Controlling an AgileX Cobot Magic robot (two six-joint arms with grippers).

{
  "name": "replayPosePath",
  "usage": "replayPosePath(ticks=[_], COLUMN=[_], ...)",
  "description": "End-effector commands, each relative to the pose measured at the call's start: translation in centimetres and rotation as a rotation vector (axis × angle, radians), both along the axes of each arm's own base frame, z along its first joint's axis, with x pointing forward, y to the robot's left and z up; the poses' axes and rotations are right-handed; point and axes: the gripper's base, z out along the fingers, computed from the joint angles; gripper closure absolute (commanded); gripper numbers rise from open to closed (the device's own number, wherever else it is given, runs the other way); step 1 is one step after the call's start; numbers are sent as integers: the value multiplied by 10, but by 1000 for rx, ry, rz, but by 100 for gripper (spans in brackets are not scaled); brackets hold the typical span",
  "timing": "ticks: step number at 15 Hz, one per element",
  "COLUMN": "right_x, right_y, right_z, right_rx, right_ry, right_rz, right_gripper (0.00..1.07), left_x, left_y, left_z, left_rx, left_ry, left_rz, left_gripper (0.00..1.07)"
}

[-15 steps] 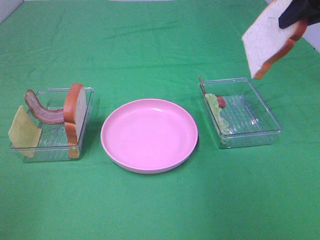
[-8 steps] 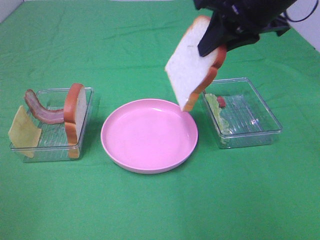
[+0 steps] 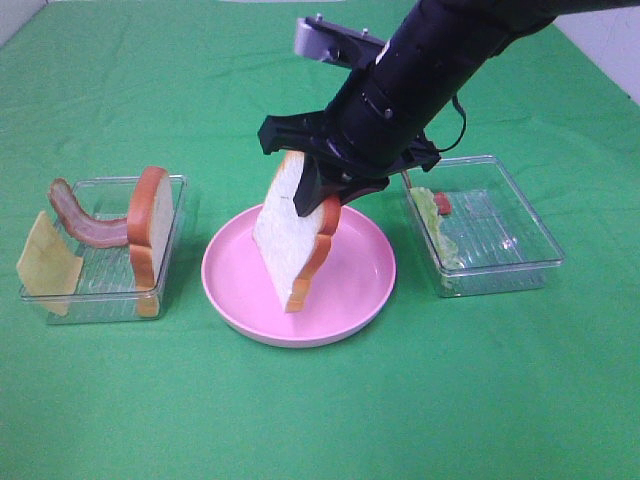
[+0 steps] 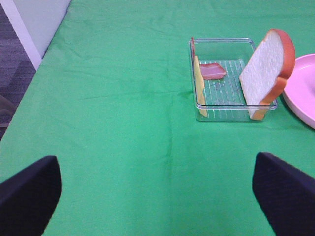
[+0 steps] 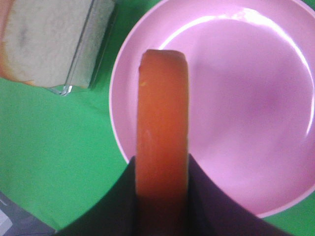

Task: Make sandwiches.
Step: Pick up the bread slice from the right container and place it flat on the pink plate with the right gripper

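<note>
The step in hand is judged to be the placing of the first bread slice [image 3: 285, 245], the bottom of the sandwich. The slice is gripped at its upper crust by the right claw [image 3: 315, 195], which is closed narrowly on it. It hangs on edge, a little tilted, over the pink plate [image 3: 355, 280]. Whether its lower edge touches the plate cannot be told. Nothing lies flat on the plate yet.

The left claw [image 4: 155, 191] is spread wide and holds nothing. It is kept above the counter [image 3: 320, 420], well apart from the left tray [image 3: 100, 300]. In that tray the second bread slice [image 3: 150, 235] stands on edge beside the bacon [image 3: 85, 225] and the cheese [image 3: 45, 265]. The lettuce [image 3: 440, 235] lies in the right tray [image 3: 520, 250].

For the next move, the slice probably needs to be lowered and tipped flat before it is released. Otherwise it could be left leaning or could fall across the rim.
</note>
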Motion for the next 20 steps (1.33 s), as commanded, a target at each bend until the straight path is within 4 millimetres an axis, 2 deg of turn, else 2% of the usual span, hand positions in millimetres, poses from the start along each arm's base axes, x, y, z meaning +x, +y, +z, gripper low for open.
replayPosePath(ticks=[1,6,12,13,14,15,17,18,20], right_x=[4,11,15,16,16,17,16,15,14], right_y=[5,11,12,11,10,10,9,7,4], right_z=[-9,-11,-40,-41,-41,-41,-38,-29,-21], right_rx=[25,90,32,18,13,6,1,-9,-32], right_ry=[14,-34,2,-8,-11,-15,-25,-52,-78], right_rz=[-24,-37,-10,-5,-4,-4,5,22,49], right_gripper=[107,107,107,104,99,84,39,12,11], left_x=[0,0,0,0,0,0,0,0,0], left_y=[0,0,0,0,0,0,0,0,0], left_z=[0,0,0,0,0,0,0,0,0], left_rx=[-4,-4,-4,-4,-4,-4,-4,-4,-4], left_ry=[-3,-3,-3,-3,-3,-3,-3,-3,-3], left_rz=[-2,-2,-2,-2,-2,-2,-2,-2,-2], left_gripper=[6,6,6,6,6,6,6,6,6])
